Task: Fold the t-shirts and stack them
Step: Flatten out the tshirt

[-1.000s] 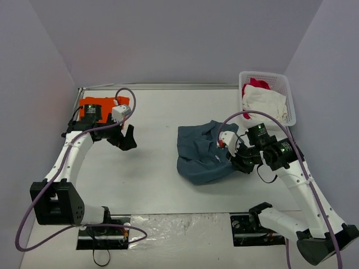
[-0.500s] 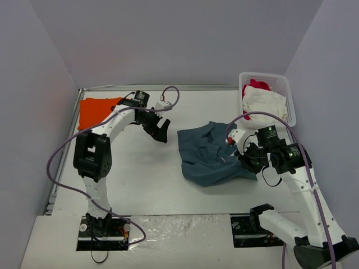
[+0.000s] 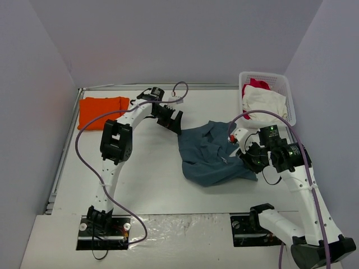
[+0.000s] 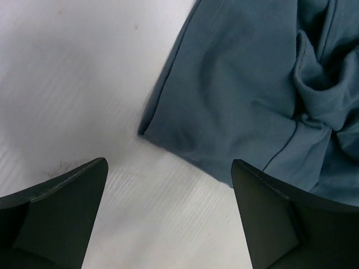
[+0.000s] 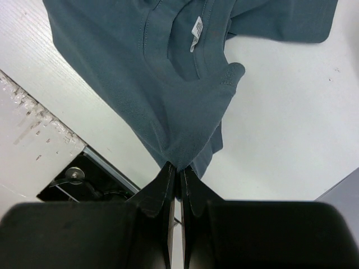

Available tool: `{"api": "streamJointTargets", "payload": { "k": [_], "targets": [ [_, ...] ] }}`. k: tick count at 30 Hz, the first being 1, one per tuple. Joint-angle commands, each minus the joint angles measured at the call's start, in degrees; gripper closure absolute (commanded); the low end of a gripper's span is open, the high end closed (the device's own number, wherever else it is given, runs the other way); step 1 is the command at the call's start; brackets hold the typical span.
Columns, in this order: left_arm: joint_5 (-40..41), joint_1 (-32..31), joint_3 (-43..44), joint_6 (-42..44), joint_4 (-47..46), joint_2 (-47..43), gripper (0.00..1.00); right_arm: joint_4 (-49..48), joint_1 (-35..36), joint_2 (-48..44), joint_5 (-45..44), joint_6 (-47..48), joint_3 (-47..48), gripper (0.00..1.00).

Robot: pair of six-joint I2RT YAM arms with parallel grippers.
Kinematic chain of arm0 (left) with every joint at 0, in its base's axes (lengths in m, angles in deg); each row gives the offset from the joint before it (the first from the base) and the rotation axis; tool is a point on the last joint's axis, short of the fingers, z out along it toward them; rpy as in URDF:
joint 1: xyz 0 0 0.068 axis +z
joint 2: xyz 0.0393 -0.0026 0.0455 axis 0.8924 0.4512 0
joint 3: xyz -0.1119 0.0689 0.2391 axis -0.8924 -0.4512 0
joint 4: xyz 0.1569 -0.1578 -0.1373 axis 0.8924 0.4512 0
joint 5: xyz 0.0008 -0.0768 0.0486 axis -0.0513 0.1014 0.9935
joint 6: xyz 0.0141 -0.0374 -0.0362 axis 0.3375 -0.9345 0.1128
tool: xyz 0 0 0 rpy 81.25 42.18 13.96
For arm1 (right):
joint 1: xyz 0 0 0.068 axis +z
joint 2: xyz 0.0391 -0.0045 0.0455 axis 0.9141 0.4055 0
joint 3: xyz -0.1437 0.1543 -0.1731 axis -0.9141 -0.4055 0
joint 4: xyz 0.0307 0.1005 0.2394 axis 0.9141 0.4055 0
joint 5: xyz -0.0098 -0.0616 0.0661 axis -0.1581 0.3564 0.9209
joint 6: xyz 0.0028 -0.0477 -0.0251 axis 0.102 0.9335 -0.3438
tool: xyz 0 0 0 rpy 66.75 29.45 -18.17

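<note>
The right end effector (image 5: 179,171) grips the lower-right edge of the slate-blue t-shirt (image 3: 210,154) crumpled center-right on the tabletop (image 3: 146,168), the left end effector (image 4: 168,162) hangs released by its upper-left corner, and the orange t-shirt (image 3: 101,111) lies folded upper left.

No legible text anywhere. One small white sewn neck label (image 5: 196,26) inside the collar of the dark slate-blue cloth t-shirt (image 5: 140,73), toward 12 o'clock in the right wrist view; print unreadable.

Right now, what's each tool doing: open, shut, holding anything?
Left tool: open, holding nothing, hovering by the slate-blue t-shirt corner.
Right tool: shut on a pinch of that t-shirt.
</note>
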Motion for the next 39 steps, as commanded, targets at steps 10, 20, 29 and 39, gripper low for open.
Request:
{"api": "streamJointTargets", "payload": {
  "k": [10, 20, 29, 39],
  "targets": [
    [-0.6, -6.2, 10.1, 2.7, 11.0, 8.1, 0.33, 1.2, -0.6, 0.6, 0.1, -0.1, -0.4, 1.0],
    [2.4, -7.4, 9.1, 6.2, 15.2, 10.1, 0.98, -1.7, -0.7, 2.5, 0.0, 0.8, -0.6, 1.0],
    [4.8, 5.4, 7.0, 3.3, 13.4, -5.5, 0.97, -9.0, -3.3, 17.5, -0.6, 3.4, 6.8, 1.0],
    [2.6, 24.4, 13.6, 2.8, 21.8, -20.3, 0.98, -10.9, -18.8, 41.0, 9.1, 2.2, 38.1, 1.0]
  ]
}}
